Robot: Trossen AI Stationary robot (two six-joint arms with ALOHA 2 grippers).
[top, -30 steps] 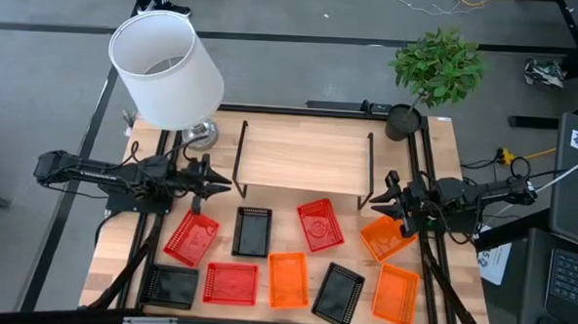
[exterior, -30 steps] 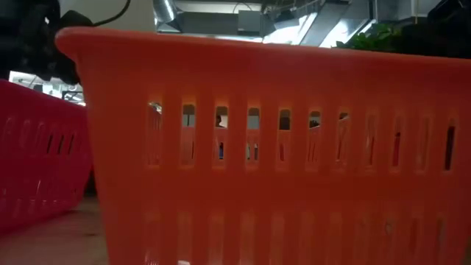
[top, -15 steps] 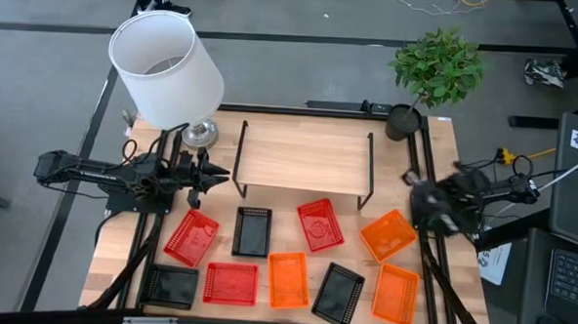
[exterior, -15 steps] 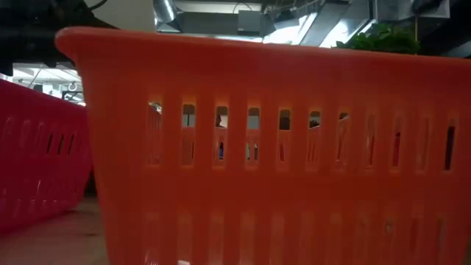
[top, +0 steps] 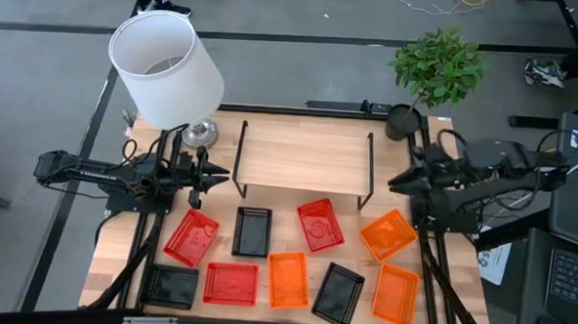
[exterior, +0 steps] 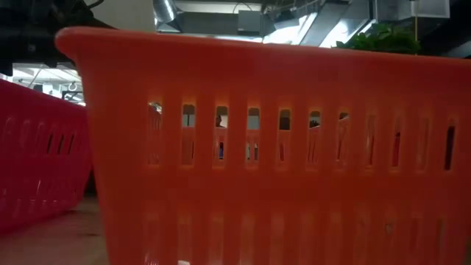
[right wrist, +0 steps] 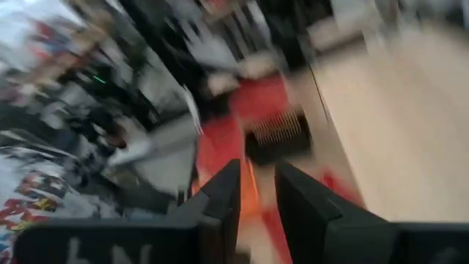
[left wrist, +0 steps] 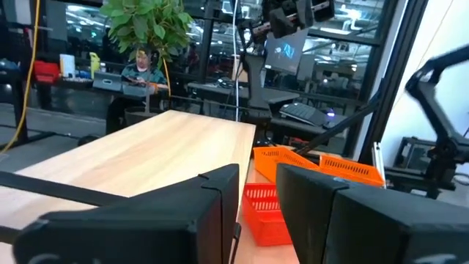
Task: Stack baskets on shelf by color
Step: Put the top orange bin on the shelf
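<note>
Nine baskets lie flat on the tabletop in front of the shelf (top: 304,158). The red ones (top: 191,238), (top: 319,225), (top: 231,284), the black ones (top: 252,231), (top: 170,286), (top: 338,293) and the orange ones (top: 387,235), (top: 288,279), (top: 395,294) are scattered in two loose rows. My left gripper (top: 222,177) (left wrist: 256,198) hovers by the shelf's left legs, open by a narrow gap and holding nothing. My right gripper (top: 398,181) (right wrist: 256,187) hangs by the shelf's right legs, above and beyond the nearest orange basket, also narrowly open and holding nothing.
A white lamp (top: 166,69) stands at the far left corner and a potted plant (top: 435,71) at the far right. The shelf top is bare wood. In the low view an orange basket wall (exterior: 280,147) fills the picture, with a red one (exterior: 37,154) beside it.
My right arm has swung away from the rightmost orange basket in the far row, first toward the table's right edge, then up and toward the far edge, and now points at the shelf's right legs. My left gripper has drifted slightly toward the far edge. No basket has moved.
</note>
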